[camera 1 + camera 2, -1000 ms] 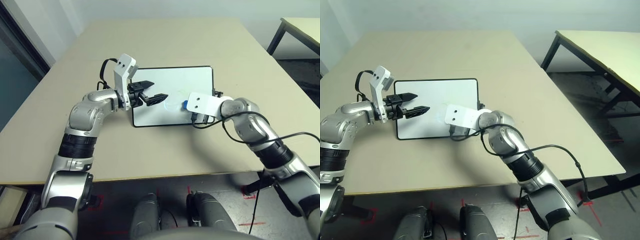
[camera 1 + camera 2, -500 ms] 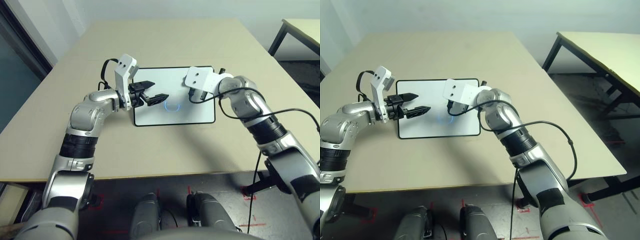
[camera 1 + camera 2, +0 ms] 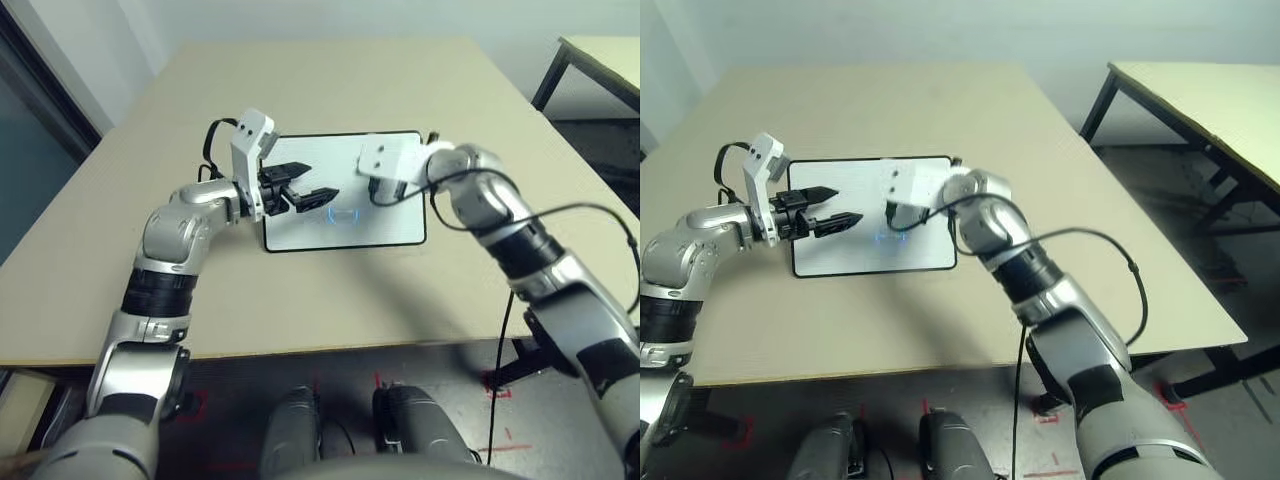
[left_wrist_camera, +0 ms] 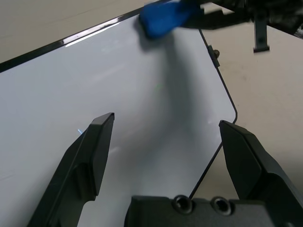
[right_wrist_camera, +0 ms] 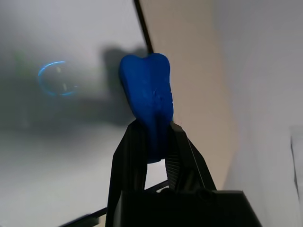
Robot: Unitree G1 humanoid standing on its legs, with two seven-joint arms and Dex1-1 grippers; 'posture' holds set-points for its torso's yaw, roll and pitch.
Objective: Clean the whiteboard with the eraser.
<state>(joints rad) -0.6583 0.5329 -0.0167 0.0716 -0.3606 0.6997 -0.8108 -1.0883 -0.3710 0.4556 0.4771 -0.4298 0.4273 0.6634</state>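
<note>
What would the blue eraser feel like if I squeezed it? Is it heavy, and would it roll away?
The eraser might be a bit squishy, since its end has a soft-looking groove. It's probably light, because it looks small beside the board. It likely wouldn't roll far, since it's long and lumpy, not round like a ball.

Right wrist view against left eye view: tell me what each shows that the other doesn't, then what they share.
Right wrist view: the blue eraser, pinched between the fingers of the right gripper.

Left eye view: the open left gripper above the whiteboard, a second table at far right, and a black cable along the right arm.

Both: the whiteboard, the blue light on it, and the beige tabletop.
</note>
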